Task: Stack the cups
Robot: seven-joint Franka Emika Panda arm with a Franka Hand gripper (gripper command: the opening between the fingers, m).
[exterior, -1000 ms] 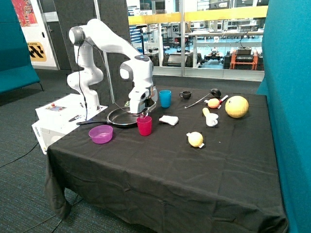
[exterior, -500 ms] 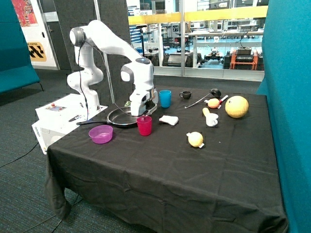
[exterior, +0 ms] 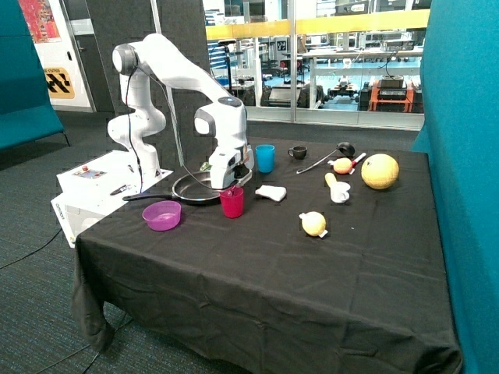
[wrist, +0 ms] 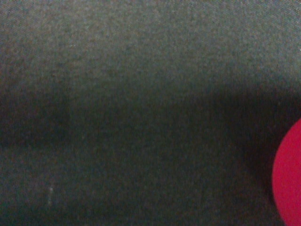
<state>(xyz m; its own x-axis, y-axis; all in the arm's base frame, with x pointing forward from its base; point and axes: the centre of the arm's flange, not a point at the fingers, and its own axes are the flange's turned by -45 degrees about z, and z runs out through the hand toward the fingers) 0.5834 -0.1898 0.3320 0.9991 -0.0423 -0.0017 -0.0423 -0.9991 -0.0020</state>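
Observation:
A pink-red cup (exterior: 231,204) stands upright on the black tablecloth (exterior: 257,273), next to a dark frying pan. My gripper (exterior: 232,187) is right above its rim, at or just inside the opening. The wrist view shows mostly black cloth, with a part of the pink-red cup (wrist: 289,179) at one edge. A light blue cup (exterior: 265,158) stands upright behind the pink-red one, apart from the gripper. A second light blue cup is not in view.
A frying pan (exterior: 195,189) lies beside the arm and a purple bowl (exterior: 162,215) in front of it. A small black mug (exterior: 298,152), a white object (exterior: 270,192), a black ladle (exterior: 323,158), a yellow ball (exterior: 380,171) and small yellow fruit (exterior: 313,224) lie around.
The arm's wrist has shifted slightly toward the blue cup side while staying over the pink-red cup. The cups have not moved.

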